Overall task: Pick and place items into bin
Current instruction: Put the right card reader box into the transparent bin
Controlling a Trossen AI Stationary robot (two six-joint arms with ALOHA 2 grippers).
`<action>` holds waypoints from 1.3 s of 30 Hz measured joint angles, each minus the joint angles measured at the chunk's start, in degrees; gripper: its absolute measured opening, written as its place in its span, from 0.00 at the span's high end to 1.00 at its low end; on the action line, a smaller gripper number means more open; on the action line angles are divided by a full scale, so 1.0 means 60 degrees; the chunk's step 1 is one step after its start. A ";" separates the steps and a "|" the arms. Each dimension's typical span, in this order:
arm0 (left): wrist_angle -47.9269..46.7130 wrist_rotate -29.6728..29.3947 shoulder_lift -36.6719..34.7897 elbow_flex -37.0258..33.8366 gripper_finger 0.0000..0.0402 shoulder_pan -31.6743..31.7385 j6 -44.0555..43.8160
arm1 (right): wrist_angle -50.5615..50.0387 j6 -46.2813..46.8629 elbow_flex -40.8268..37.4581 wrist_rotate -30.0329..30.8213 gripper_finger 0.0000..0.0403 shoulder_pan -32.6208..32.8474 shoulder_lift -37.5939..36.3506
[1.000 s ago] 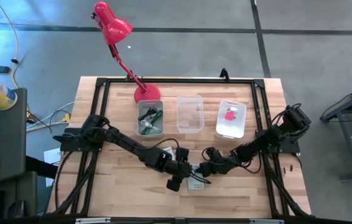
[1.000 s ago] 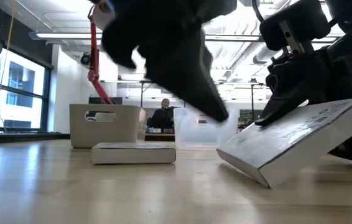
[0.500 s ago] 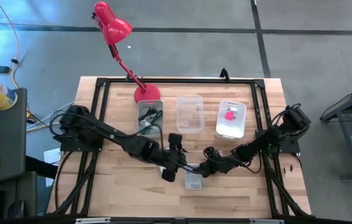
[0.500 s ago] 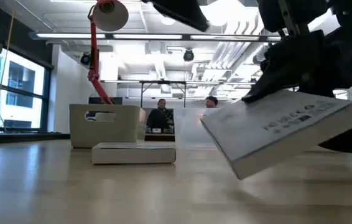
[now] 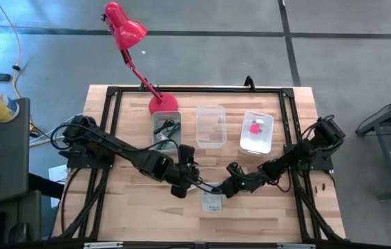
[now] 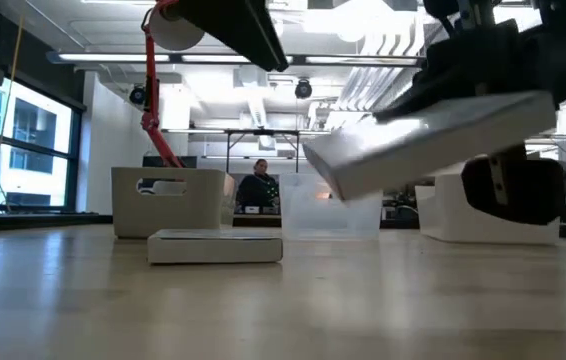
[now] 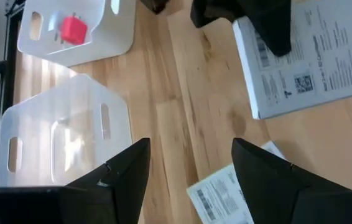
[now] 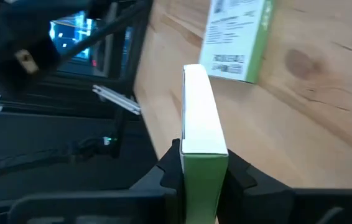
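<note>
A flat white printed box with a green edge [image 5: 211,201] is in my right gripper [image 5: 222,188], near the table's near middle, and shows lifted in the low view [image 6: 433,140]. A second white box [image 6: 215,245] lies flat on the table, and the left wrist view shows it [image 7: 222,194] between my fingers. My left gripper [image 5: 183,182] hangs open above that spot, left of the held box. The far row has a bin with a green pen and black cable [image 5: 166,131], a clear bin [image 5: 211,126] and a white bin with a pink cube [image 5: 254,128]. My right gripper is shut on the white box, pinching its two broad faces at the end near the green edge [image 8: 202,180]. The fingers come from the table's right. The box is lifted clear of the table and tilted, its free end [image 6: 328,165] lower.
The red desk lamp [image 5: 126,31] stands with its base [image 5: 163,104] at the far left, beside the bins. A black frame [image 5: 112,93] runs along the table's edges. Bare wood [image 5: 133,214] lies near the front edge. A person sits in the room behind [image 6: 260,185].
My right gripper has raised the white box: a second ago one end rested on the table, now the whole box hangs clear and less steeply tilted. My left gripper has drawn back from the box toward the table's left and far side, and risen.
</note>
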 joint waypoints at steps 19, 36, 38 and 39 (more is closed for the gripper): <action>-0.3490 -0.0695 0.0000 0.0000 0.46 -0.0850 -0.2020 | -0.1233 -0.1750 0.0000 0.0793 0.87 -0.0576 -0.2509; -0.4792 -0.2212 0.0000 0.0000 0.46 -0.2694 -0.5488 | -0.5402 -0.3388 0.0000 -0.0790 0.89 -0.4199 -0.6083; -0.4783 -0.2377 0.0000 0.0000 0.46 -0.2776 -0.5649 | -0.5425 -0.3536 0.0000 -0.1291 0.89 -0.4788 -0.6120; -0.4789 -0.2460 0.0000 0.0000 0.46 -0.2813 -0.5706 | -0.5440 -0.3602 0.0000 -0.1583 0.89 -0.5083 -0.6117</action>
